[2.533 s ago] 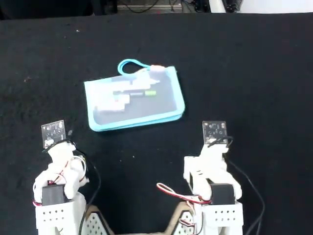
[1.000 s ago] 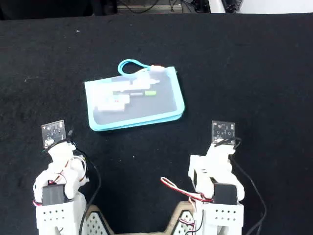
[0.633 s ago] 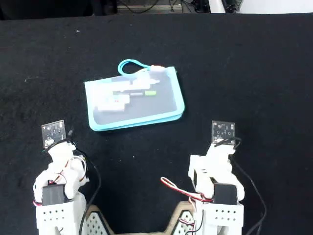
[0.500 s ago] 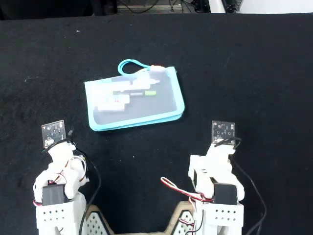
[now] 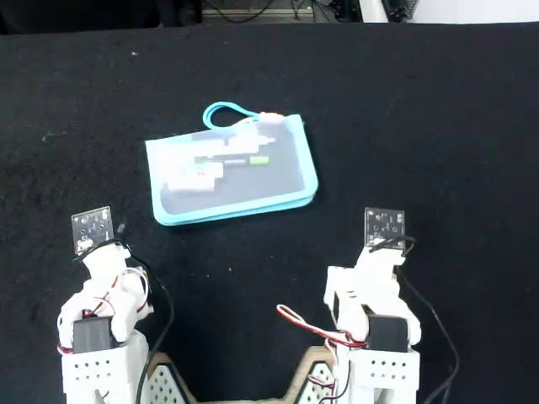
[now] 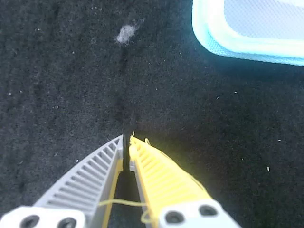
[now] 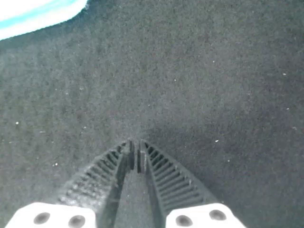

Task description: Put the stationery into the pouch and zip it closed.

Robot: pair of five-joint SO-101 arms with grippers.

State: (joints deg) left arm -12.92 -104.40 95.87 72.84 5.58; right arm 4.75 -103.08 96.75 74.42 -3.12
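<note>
A light blue pouch with a clear front lies flat on the black table, its loop strap toward the back. White stationery and a green-tipped pen show through its front panel. A corner of the pouch appears in the left wrist view, and a sliver of the pouch in the right wrist view. My left gripper is shut and holds nothing, low over bare cloth near the front left. My right gripper is shut on nothing too, over bare cloth at the front right. Both arms sit folded back near their bases.
Black cloth covers the whole table, with a small lint speck near the pouch's corner. Cables and equipment lie beyond the table's far edge. The arm bases stand at the front edge.
The right arm shifted slightly to the right between 2.5 s and 1 s ago. Since then nothing has moved.
</note>
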